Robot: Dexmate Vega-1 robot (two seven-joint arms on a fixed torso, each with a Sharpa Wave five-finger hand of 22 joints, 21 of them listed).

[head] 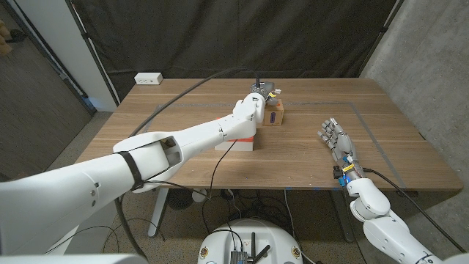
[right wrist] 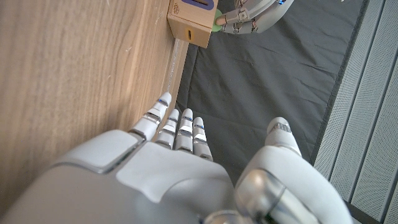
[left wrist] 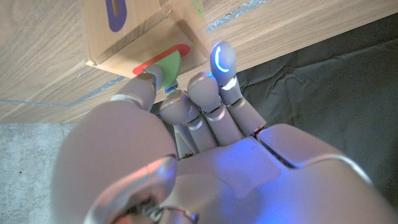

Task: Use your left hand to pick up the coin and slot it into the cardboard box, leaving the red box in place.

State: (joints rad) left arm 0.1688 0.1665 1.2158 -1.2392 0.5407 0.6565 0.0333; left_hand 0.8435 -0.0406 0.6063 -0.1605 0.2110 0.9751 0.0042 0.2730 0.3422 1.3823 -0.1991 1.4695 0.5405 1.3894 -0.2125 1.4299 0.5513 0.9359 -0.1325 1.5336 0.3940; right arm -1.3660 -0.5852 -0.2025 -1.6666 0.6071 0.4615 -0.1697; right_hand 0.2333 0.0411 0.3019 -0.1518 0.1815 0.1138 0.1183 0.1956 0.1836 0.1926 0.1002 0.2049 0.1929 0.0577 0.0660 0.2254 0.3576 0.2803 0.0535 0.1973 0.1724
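Observation:
The cardboard box point(head: 275, 115) stands at mid-table, with a purple slot on one face and a red-rimmed slot point(left wrist: 163, 56) on another. My left hand point(head: 259, 92) hovers over the box's far side. In the left wrist view its fingers point(left wrist: 186, 102) pinch a green coin point(left wrist: 168, 65) with its edge at the red-rimmed slot. The right wrist view shows the cardboard box point(right wrist: 192, 19) with my left hand point(right wrist: 250, 15) against it. The red box point(head: 240, 142) sits under my left forearm, just beside the cardboard box. My right hand point(head: 335, 138) hovers over the table to the right, fingers apart and holding nothing.
A white power strip point(head: 149, 78) lies at the table's far left corner. A dark cable point(head: 190, 89) arcs over the table's left half. A black curtain hangs behind the table point(head: 381, 139).

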